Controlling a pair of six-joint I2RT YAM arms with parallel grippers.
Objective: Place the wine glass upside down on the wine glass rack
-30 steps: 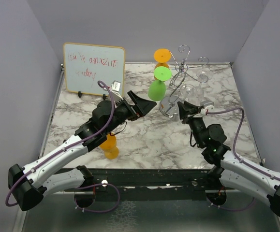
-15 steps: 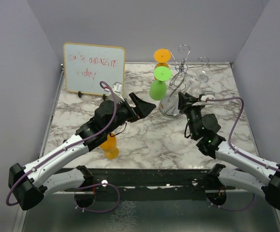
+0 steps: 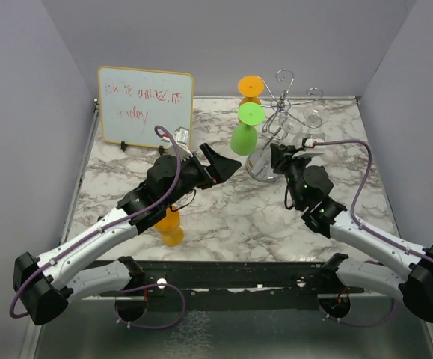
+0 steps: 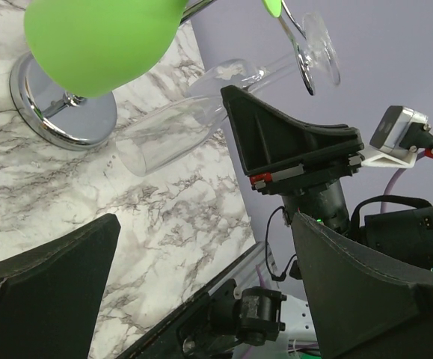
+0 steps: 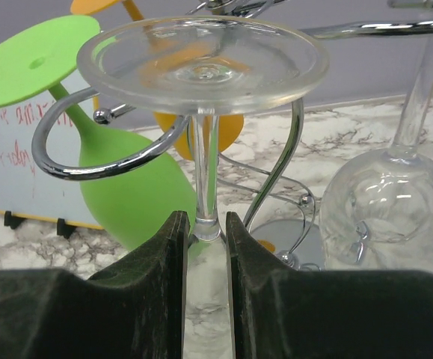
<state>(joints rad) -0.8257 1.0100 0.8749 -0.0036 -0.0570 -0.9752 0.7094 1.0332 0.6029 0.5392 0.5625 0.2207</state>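
Note:
My right gripper (image 5: 205,224) is shut on the stem of a clear wine glass (image 5: 203,63), held foot up. Its foot sits just above a curled arm (image 5: 104,161) of the wine glass rack (image 3: 285,105); I cannot tell whether the stem is inside the curl. In the left wrist view the same glass (image 4: 173,133) is tilted beside the rack's chrome base (image 4: 59,112), with the right gripper (image 4: 291,142) on it. From above, the right gripper (image 3: 280,158) is at the rack's near side. My left gripper (image 3: 227,161) is open and holds nothing, left of the rack.
A green glass (image 3: 244,136), an orange glass (image 3: 250,86) and a second clear glass (image 5: 388,209) hang upside down on the rack. Another orange glass (image 3: 170,226) stands on the marble table (image 3: 231,213) under the left arm. A whiteboard (image 3: 146,107) leans at the back left.
My right arm has carried the clear glass forward and left, closer to the rack. The left arm has barely moved.

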